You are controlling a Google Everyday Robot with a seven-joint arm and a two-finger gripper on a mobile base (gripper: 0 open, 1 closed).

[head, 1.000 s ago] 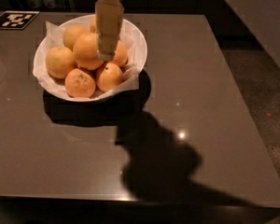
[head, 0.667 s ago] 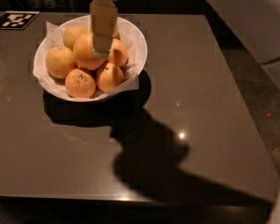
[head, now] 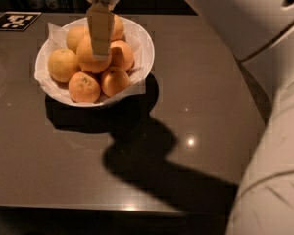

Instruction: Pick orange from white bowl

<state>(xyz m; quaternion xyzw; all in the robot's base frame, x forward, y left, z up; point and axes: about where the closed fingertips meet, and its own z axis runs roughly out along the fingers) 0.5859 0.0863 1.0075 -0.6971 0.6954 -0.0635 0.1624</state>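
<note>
Gripper (head: 100, 52): left of centre, over orange (head: 85, 58) topping bowl (head: 144, 45), placed for grasping; whether closed, cannot tell.

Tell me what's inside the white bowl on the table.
The white bowl is lined with crumpled white paper and holds the large orange and several smaller oranges. The gripper hangs over the large orange, covering part of it. Whatever lies beneath the pile is hidden.

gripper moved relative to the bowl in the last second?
Yes. The gripper shifted slightly left against the white bowl, which stayed put, and now hangs over the orange.
</note>
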